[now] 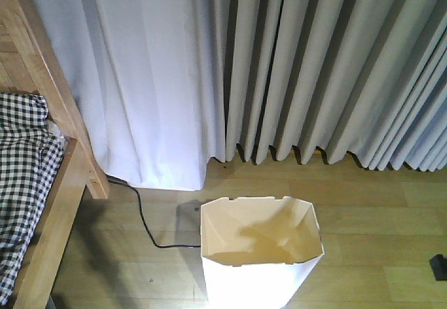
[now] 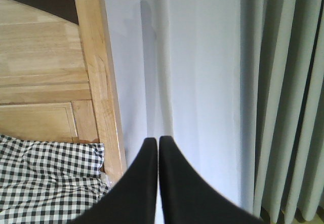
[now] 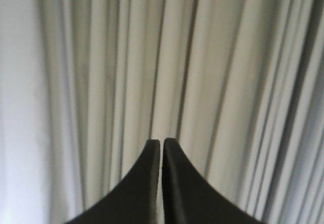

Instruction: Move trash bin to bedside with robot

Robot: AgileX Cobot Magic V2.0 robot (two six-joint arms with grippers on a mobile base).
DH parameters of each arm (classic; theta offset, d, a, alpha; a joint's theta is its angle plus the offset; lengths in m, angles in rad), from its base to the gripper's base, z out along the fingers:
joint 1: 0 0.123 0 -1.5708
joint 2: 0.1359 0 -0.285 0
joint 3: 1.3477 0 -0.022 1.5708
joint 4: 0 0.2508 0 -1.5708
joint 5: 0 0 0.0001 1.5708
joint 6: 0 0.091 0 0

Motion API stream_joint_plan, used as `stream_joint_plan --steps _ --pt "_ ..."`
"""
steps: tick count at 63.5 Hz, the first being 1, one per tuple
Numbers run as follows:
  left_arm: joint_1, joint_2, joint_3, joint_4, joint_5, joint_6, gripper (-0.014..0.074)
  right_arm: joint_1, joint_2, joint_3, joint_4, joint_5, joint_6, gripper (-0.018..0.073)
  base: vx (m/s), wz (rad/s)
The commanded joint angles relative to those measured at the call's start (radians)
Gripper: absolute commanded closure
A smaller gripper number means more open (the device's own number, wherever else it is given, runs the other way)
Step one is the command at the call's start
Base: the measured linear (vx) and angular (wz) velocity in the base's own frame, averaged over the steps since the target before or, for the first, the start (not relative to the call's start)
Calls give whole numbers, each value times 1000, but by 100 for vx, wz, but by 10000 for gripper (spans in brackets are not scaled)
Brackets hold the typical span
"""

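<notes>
cream trash bin (image 1: 262,249) shows only in the front view; wrist views show both hands (image 2: 158,142) (image 3: 161,143) closed, empty.

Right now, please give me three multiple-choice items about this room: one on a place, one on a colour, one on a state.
1. Where does the trash bin stand?
A. on the bed
B. on the wooden floor, before the curtains
C. behind the curtains

2. What colours has the bedding?
A. black and white checks
B. plain blue
C. red stripes

3. How is the left gripper?
A. wide open
B. holding the bin
C. shut, holding nothing

Answers: 1 B, floor boards surround it. 2 A, checks show in both views. 3 C, its fingertips meet.
</notes>
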Motion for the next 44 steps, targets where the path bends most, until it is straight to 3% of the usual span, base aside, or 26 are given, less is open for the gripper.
stream_joint_plan --steps 1,44 --pt "0 -5 -21 -5 -72 -4 603 27 -14 21 -16 -65 4 568 0 0" --pt "0 -5 -21 -5 -72 -4 603 28 -14 21 -8 -55 26 568 0 0"
